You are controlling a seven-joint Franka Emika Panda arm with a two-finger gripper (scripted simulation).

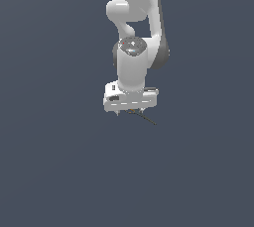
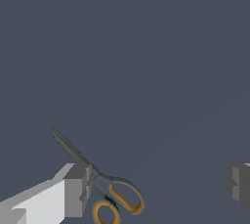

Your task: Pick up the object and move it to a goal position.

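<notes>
Orange-handled scissors point(image 2: 100, 186), handles cut off.

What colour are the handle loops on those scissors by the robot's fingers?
Orange-yellow loops on the slim dark-bladed scissors, clearest in the wrist view.

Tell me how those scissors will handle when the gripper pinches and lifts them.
The scissors look thin and flat, so they probably won't roll. The closed blades jut far past the orange handle loops, so a grip near one end may let them swing. One finger sits beside the pivot, which seems a fairly balanced spot.
</notes>
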